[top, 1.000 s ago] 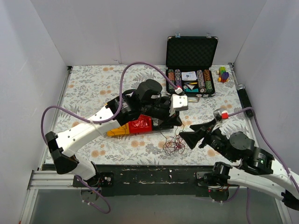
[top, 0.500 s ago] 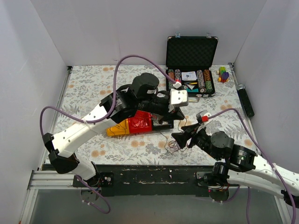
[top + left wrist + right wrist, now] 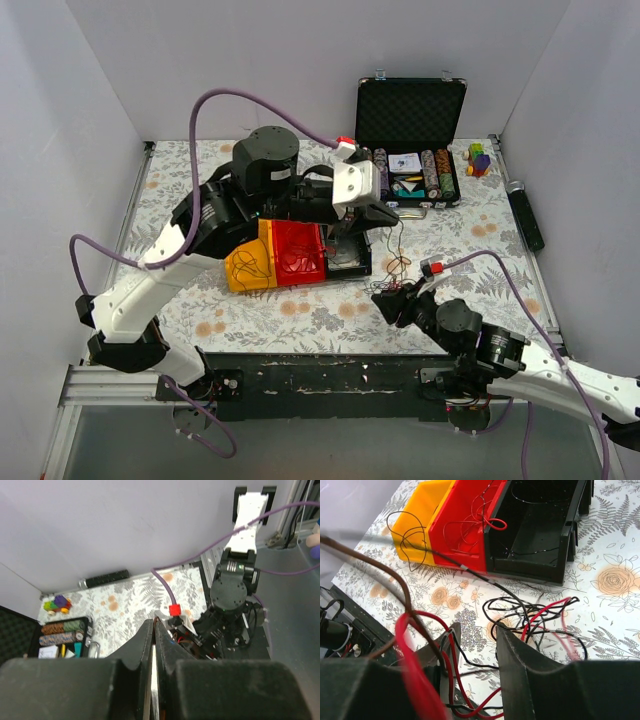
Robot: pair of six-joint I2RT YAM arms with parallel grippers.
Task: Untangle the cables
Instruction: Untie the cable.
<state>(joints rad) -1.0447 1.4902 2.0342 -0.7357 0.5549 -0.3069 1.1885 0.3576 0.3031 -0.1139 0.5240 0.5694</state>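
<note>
Left pincer (image 3: 153,630): pressed together, apparently on one strand | right pincer (image 3: 476,630): half spread, red and black strands between its jaws | cables (image 3: 535,617): heaped just ahead of right pincer | handling, judged: featherlight, limp, snag-prone; pinch one loose loop at heap's edge.

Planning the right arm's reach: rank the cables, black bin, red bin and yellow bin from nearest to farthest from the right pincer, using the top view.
Measured from the right pincer:
1. cables, right at its tips
2. black bin, up and to the left
3. red bin, further left
4. yellow bin, leftmost
</note>
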